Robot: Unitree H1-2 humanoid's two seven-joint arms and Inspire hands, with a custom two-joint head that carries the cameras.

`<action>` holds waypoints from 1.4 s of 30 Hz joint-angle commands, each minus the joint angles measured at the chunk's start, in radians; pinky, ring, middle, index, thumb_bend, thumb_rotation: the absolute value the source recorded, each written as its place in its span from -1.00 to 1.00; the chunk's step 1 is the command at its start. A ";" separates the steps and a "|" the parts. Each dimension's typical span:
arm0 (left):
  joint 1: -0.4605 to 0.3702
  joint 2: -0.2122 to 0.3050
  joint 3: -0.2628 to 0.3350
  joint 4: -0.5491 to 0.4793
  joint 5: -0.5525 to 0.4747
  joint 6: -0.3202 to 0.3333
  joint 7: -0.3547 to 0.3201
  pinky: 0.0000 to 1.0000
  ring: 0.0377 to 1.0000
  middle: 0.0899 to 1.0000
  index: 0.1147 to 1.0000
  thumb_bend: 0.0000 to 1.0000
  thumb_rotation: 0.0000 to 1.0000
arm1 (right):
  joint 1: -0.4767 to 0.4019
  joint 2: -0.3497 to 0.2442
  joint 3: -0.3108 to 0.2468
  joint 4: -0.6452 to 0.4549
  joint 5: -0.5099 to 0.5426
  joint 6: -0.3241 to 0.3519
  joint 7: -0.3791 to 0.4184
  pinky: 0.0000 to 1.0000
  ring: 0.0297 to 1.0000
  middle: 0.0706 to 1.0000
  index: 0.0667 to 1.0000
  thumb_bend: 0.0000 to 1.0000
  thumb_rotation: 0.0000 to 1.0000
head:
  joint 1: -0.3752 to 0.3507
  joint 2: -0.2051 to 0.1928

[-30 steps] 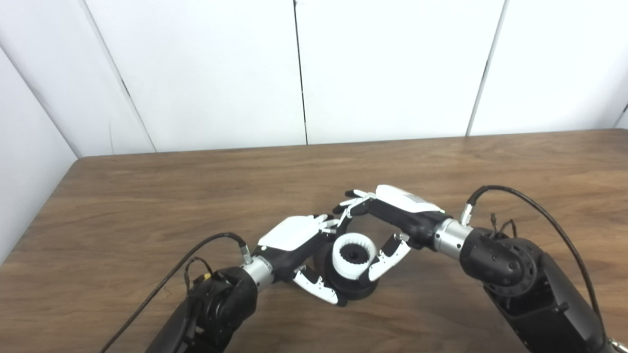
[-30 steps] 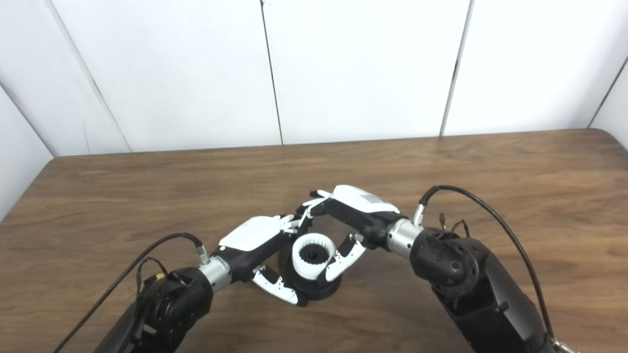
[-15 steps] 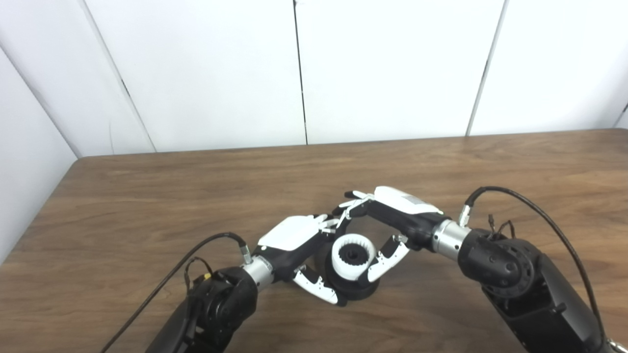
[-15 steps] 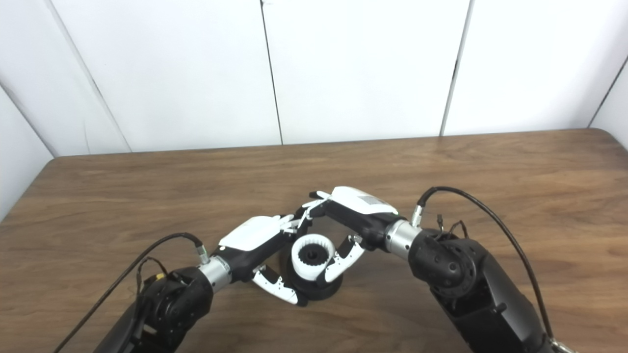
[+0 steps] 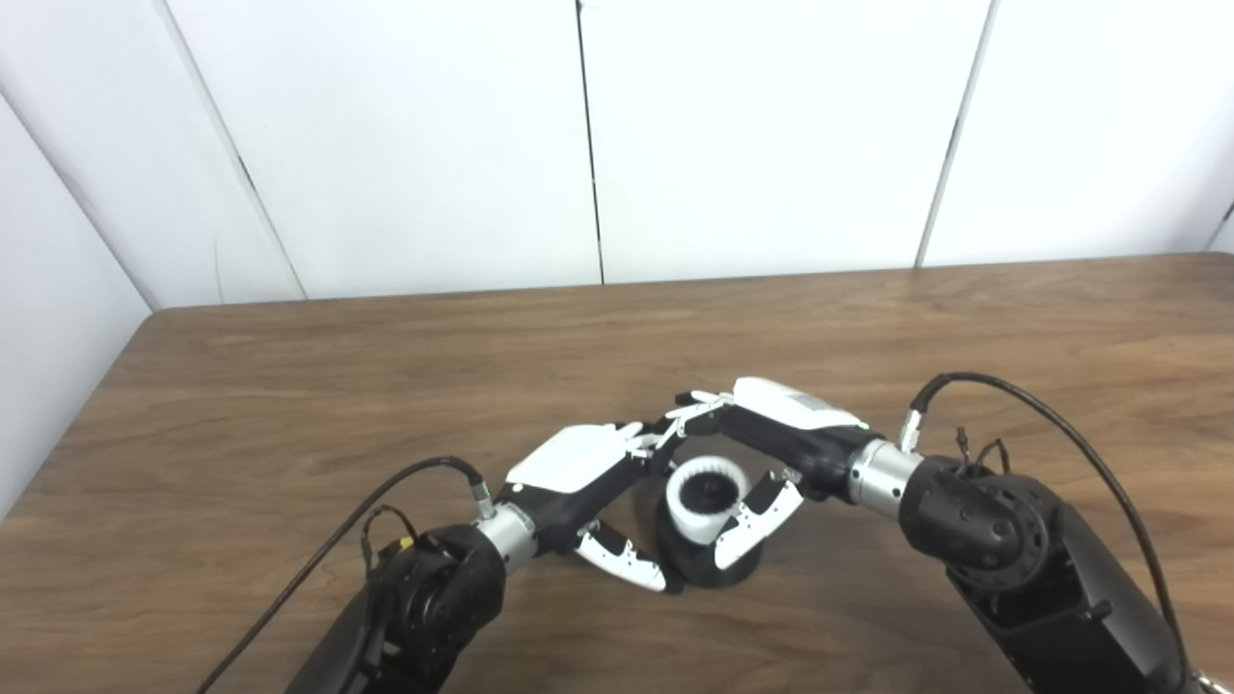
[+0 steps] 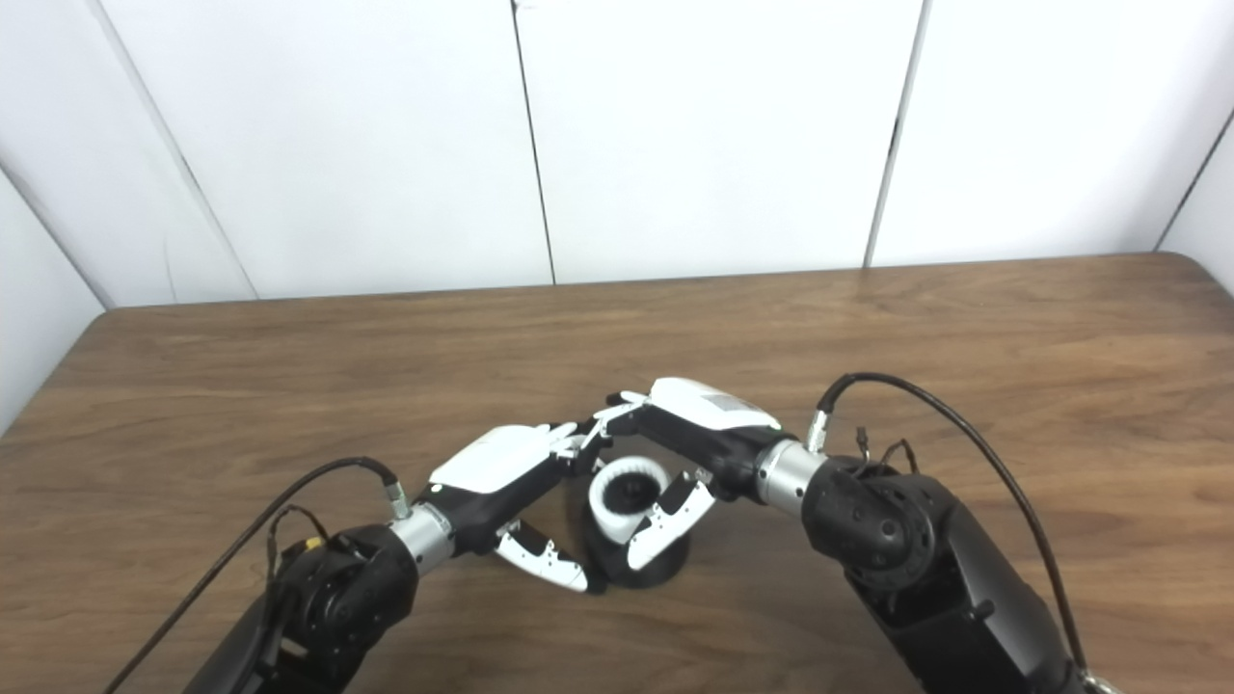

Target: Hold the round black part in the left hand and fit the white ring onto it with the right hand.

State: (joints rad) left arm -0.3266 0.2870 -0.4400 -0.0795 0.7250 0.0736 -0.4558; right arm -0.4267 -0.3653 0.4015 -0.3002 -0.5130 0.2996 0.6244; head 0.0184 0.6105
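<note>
White ring (image 5: 707, 493) seated on black part (image 5: 709, 567), standing on bench (image 5: 289, 386). Left robot hand (image 5: 588, 482) cups the black part; right robot hand (image 5: 771, 453) pinches the ring, thumb at front.

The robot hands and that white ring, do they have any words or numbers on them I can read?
No readable text anywhere.
Right hand: a small grey patch, maybe a label, on its white back, too blurred to read.
Left hand, white ring, round black part: no writing visible.
</note>
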 commanded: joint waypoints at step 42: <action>0.024 -0.006 0.164 -0.119 -0.200 0.165 -0.050 0.99 1.00 0.92 0.80 1.00 -0.18 | 0.061 0.033 -0.218 0.001 0.193 0.013 -0.117 0.82 0.90 0.85 0.68 1.00 -0.01 | -0.019 -0.009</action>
State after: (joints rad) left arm -0.2851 0.2806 -0.3032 -0.1580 0.5640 0.2276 -0.5159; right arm -0.3459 -0.3370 0.2086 -0.2924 -0.3442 0.3174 0.5392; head 0.0031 0.5998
